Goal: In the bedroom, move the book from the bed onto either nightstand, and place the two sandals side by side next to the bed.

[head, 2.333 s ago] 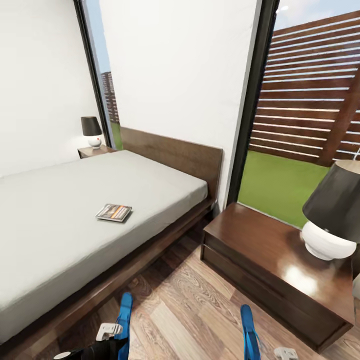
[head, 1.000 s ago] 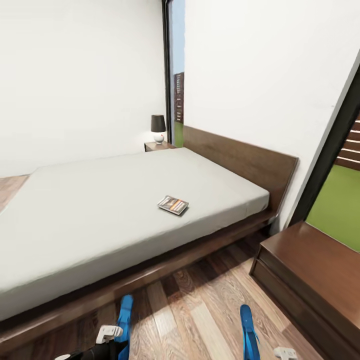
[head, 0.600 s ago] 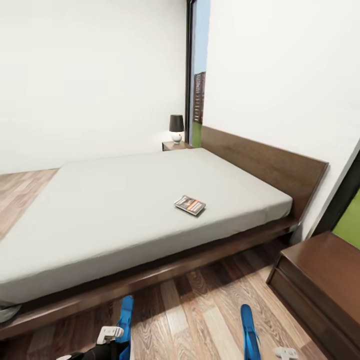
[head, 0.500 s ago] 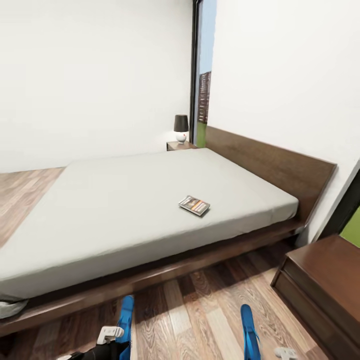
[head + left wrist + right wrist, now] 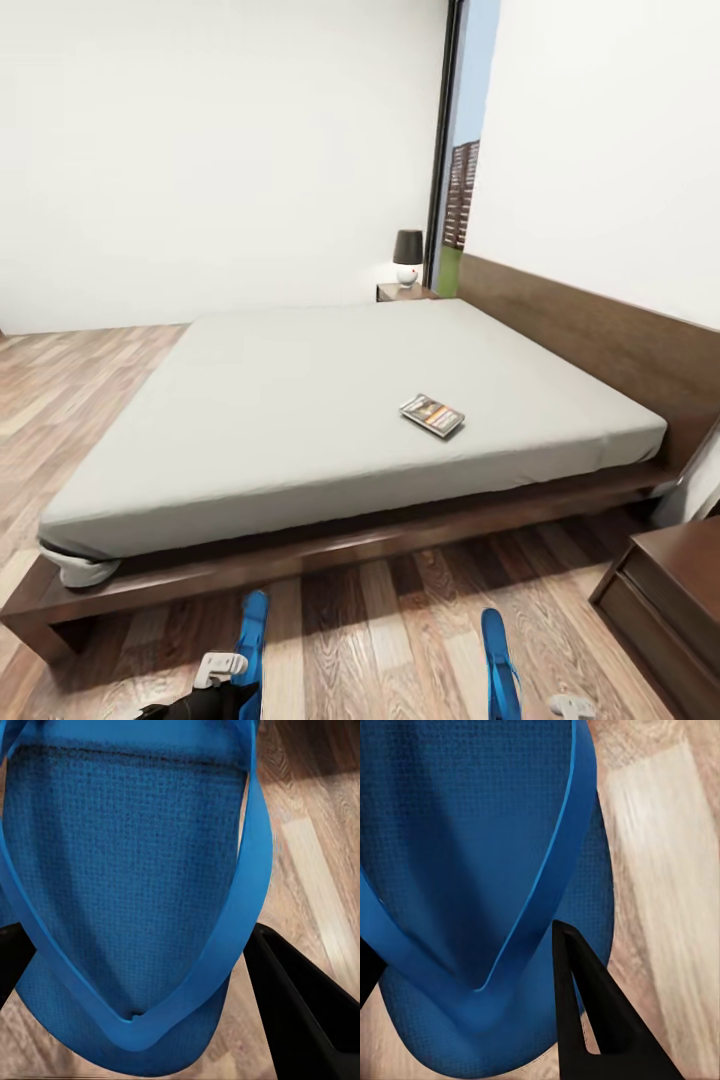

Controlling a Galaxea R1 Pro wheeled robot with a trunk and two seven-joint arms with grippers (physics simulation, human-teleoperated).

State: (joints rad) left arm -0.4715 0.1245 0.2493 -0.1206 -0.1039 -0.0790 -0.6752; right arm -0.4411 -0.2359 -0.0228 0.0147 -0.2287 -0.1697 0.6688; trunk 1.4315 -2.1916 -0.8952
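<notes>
The left tool point(image 5: 142, 1020) grips a blue sandal point(image 5: 127, 870), dark fingers point(image 5: 300, 1005) on either side of its sole. The right tool point(image 5: 472, 1012) holds the second sandal point(image 5: 472, 855) the same way. In the head view both sandals point(image 5: 251, 640) point(image 5: 498, 660) stand on edge above the wood floor point(image 5: 400, 640), long axes pointing at the bed point(image 5: 300, 400). The book point(image 5: 432, 415) lies flat on the mattress, towards the headboard end, long axis slanted. A far nightstand point(image 5: 403, 291) carries a lamp point(image 5: 407, 257).

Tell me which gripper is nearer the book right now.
Right, slightly. The book lies on the bed, ahead and closer to the right gripper; the left gripper sits farther across. Both hold sandals.
</notes>
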